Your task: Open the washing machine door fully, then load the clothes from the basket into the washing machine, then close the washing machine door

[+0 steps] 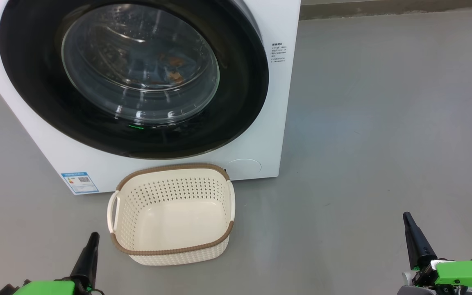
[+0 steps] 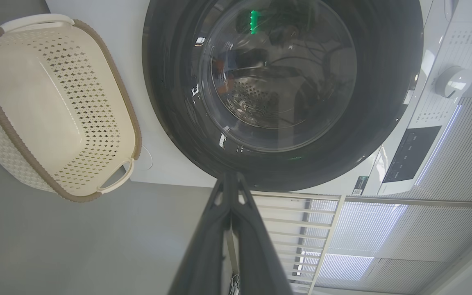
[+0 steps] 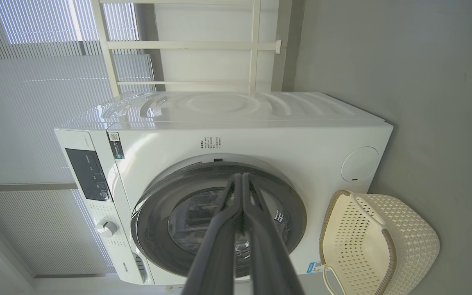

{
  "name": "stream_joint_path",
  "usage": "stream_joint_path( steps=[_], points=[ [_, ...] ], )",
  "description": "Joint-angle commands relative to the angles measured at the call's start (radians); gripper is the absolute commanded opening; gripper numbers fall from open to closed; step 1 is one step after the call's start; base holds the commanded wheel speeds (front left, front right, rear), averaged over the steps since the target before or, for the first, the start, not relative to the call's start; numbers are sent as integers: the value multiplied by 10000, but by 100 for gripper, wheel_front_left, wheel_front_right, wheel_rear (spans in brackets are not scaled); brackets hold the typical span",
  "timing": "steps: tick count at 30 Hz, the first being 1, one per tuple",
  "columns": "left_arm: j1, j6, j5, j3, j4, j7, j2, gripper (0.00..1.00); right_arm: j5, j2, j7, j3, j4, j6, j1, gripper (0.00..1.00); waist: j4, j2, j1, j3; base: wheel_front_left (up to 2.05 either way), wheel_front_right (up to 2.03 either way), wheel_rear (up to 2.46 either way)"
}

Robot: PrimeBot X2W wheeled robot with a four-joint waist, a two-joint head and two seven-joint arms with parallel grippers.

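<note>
The washing machine (image 1: 260, 135) stands white and boxy at the upper left of the head view. Its door (image 1: 35, 82), with a glossy black rim, lies flat against the front, shut. Through the glass I make out orange-brown patches of the clothes (image 1: 172, 67) inside the drum. The cream basket (image 1: 178, 250) sits on the floor right before the machine, with nothing in it. My left gripper (image 1: 93, 237) is shut, low and left of the basket. My right gripper (image 1: 407, 219) is shut, far to the right. The wrist views show each pair of fingers (image 2: 231, 176) (image 3: 242, 177) pressed together and holding nothing.
Grey floor (image 1: 383, 123) stretches wide to the right of the machine. A control panel (image 3: 86, 174) and round knob (image 3: 105, 228) sit on the machine's top front. A white rail (image 3: 187, 45) and window blinds stand behind the machine.
</note>
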Motion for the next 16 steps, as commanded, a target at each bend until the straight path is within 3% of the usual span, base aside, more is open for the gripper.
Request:
stream_joint_path(
  steps=[1, 16],
  points=[
    [-407, -71, -83, 338, -199, 62, 216, 0, -121, -36, 81, 225, -244, 16, -403, 0, 0, 0, 0, 0, 0, 0, 0],
    [-407, -71, -83, 338, -199, 62, 216, 0, -122, -35, 82, 223, -243, 16, -403, 0, 0, 0, 0, 0, 0, 0, 0]
  ],
)
